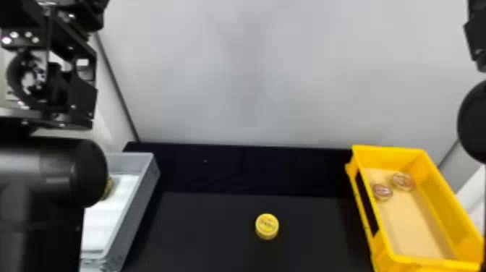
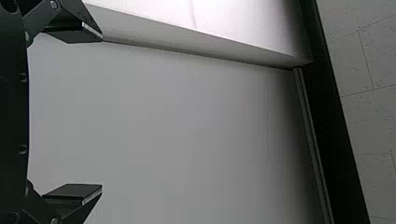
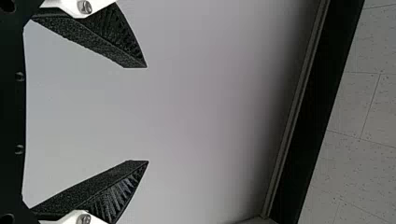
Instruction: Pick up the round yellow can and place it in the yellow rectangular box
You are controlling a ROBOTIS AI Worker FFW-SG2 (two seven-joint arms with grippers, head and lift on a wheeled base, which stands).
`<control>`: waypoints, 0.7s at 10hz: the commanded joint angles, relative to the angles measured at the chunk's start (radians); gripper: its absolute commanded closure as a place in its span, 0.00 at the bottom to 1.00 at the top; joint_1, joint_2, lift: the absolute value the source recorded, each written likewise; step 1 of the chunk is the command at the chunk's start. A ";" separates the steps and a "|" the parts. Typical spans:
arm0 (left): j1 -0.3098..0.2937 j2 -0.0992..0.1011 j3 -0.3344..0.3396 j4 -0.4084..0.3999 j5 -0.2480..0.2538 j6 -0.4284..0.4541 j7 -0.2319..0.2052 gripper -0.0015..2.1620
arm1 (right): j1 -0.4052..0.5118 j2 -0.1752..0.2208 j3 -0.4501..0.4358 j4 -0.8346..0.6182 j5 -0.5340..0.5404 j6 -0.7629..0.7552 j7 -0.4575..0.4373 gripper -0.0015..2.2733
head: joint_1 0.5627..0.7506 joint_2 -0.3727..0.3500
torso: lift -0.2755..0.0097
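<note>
The robot's left arm [image 1: 54, 181] stands at the left side of the head view, one thick black part going upright and another lying level, with a rounded end. Above it is the left wrist [image 1: 54, 72], made of black plates and with small bright screws. The right arm [image 1: 473, 119] is at the right edge, only partly inside the view, with a round black joint. In the wrist views, the left gripper [image 2: 102, 113] has its two black fingers wide apart, and the right gripper [image 3: 147, 115] has its ribbed black fingers also well apart.

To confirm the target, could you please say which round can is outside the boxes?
The yellow can on the table; two reddish ones lie in the yellow box.
</note>
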 commanded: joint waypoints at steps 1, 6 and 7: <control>-0.001 -0.001 -0.001 -0.001 0.000 0.001 0.000 0.07 | 0.002 0.000 0.000 -0.002 -0.003 0.006 0.000 0.01 | 0.53 0.59 | 0.95; -0.002 -0.002 -0.001 -0.006 0.000 0.004 0.000 0.07 | 0.003 0.000 0.000 -0.003 -0.010 0.023 -0.002 0.01 | 0.53 0.59 | 0.95; -0.005 -0.002 -0.003 -0.006 0.000 0.006 0.000 0.07 | -0.001 0.004 -0.012 0.004 -0.063 0.105 -0.015 0.01 | 0.53 0.59 | 0.95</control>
